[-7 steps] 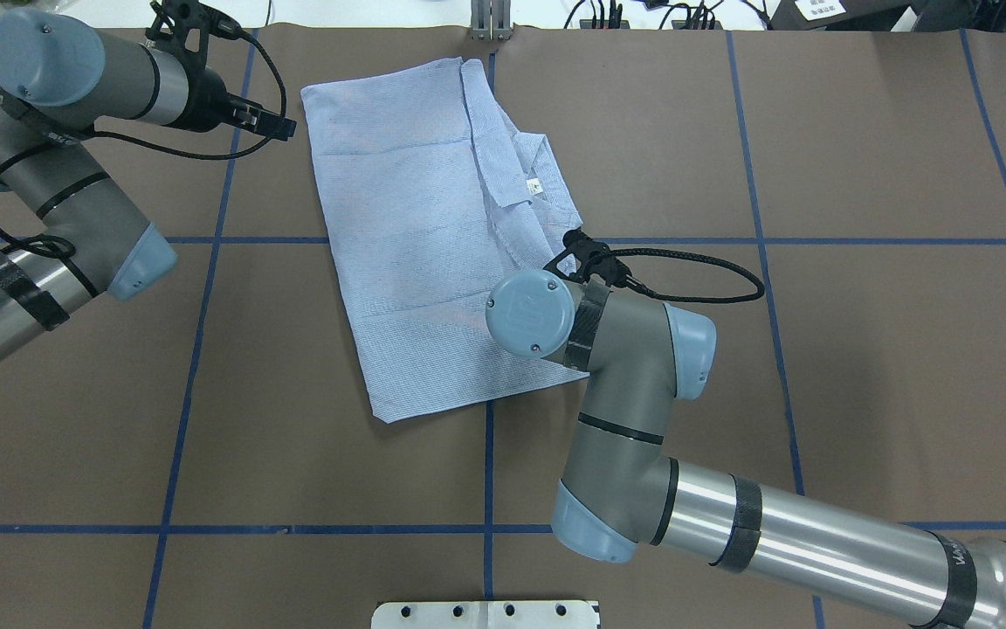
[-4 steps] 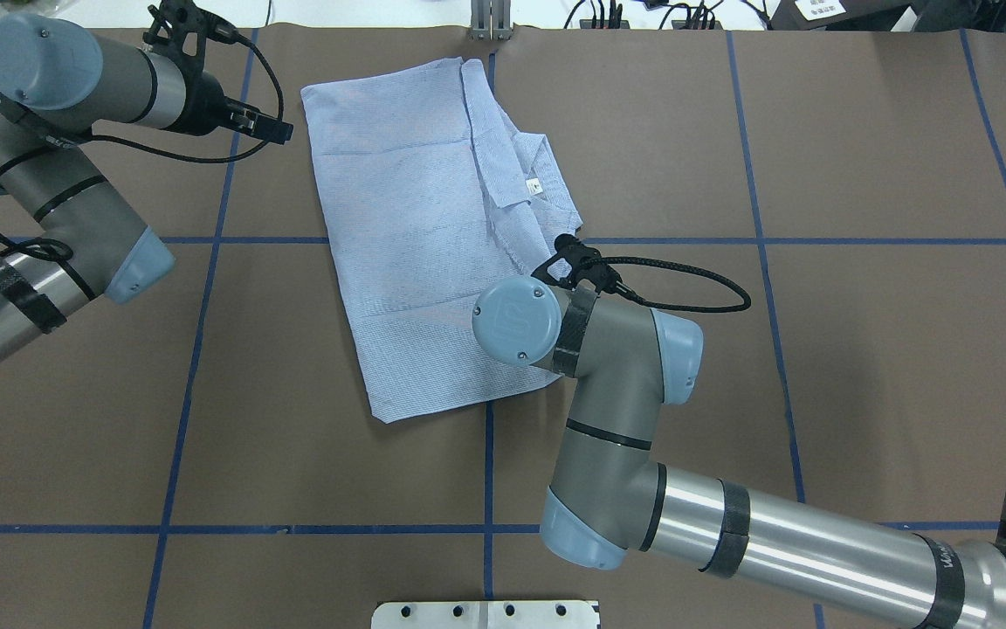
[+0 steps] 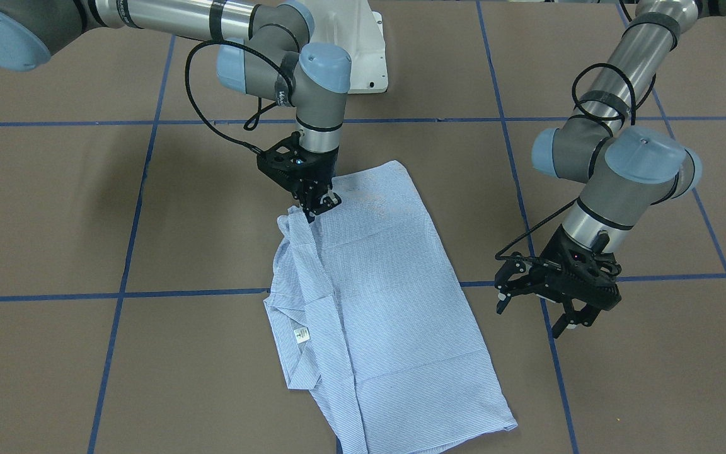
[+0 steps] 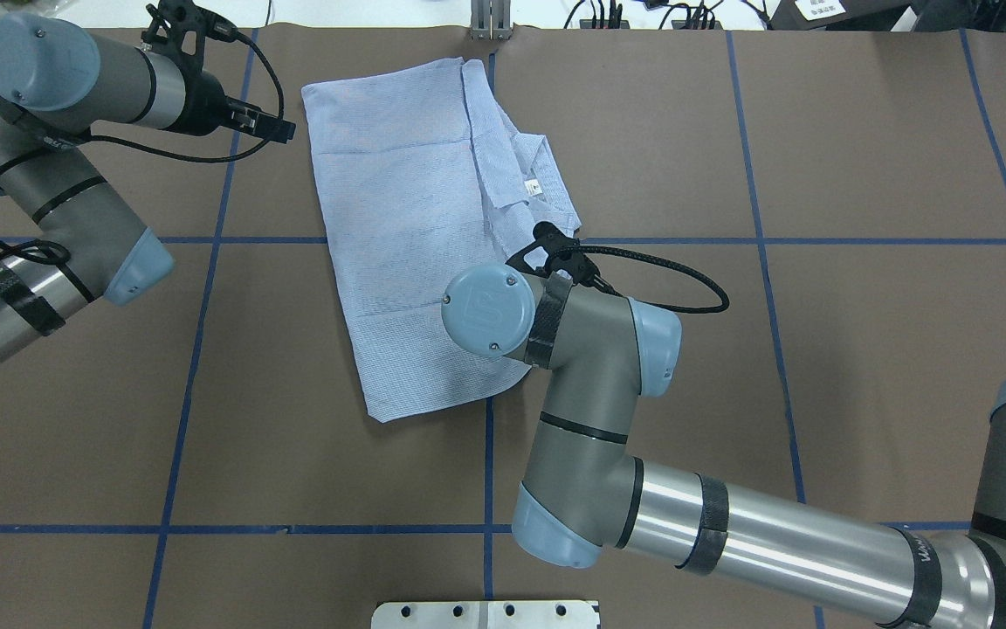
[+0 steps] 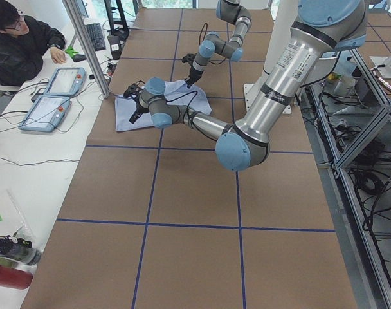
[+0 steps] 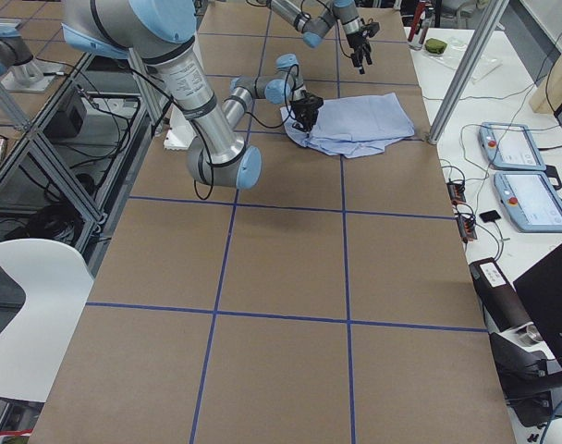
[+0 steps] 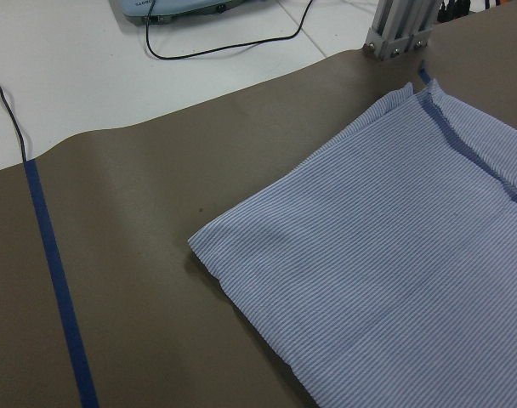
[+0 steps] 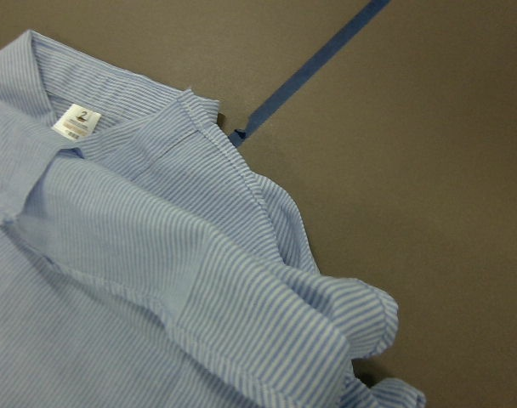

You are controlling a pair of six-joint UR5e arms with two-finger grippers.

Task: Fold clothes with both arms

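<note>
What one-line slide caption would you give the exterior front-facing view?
Right gripper pinches an edge of the folded striped shirt; left gripper hangs open beside it.

The small white neck label (image 8: 77, 121) inside the shirt (image 8: 156, 280) collar bears one large character that looks like a 2; the fine print under it is unreadable. The blue joint cap (image 4: 485, 307) carries an embossed logo, its letters unclear.

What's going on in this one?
A two-armed robot is partway through folding a light-blue striped shirt that lies on the table. The right arm has its jaws pinched on the shirt's edge at the robot's end, bunching the fabric there. The left arm hangs beside the shirt, jaws open, touching nothing.
</note>
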